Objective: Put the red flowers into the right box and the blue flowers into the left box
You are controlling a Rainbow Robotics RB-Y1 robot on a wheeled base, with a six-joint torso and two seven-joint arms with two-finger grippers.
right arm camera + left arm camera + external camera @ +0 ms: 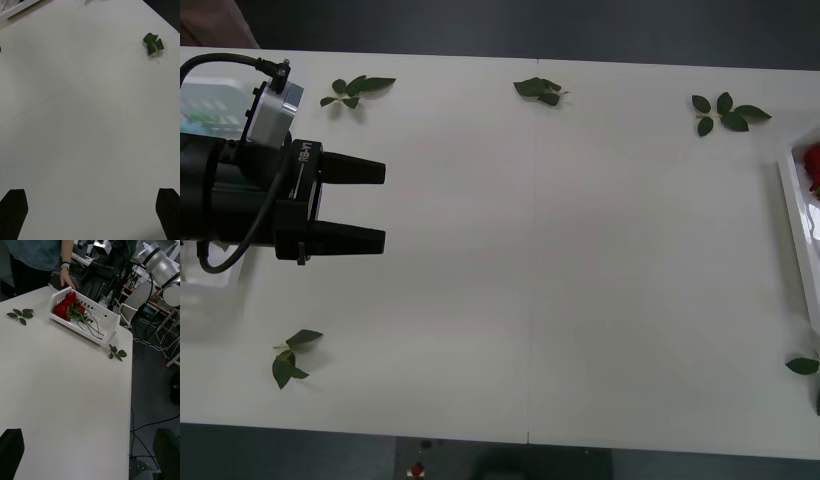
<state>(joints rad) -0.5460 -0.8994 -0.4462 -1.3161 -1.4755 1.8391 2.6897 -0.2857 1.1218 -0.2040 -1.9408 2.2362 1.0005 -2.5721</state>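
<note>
Red flowers already fill the right box; keep your left gripper, jaws spread at frame left, clear of the table.

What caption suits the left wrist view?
Red flowers lie in the right box; the left gripper's fingers spread open above the white table.

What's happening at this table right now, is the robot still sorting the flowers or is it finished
The sorting looks about done. The red flowers lie in the right box at the table's right end, where a person's hand rests on its rim. The left gripper hovers open and empty above the left side of the table, partly over the left box. The right gripper is open over bare tabletop. Loose leaf sprigs lie scattered around.
</note>
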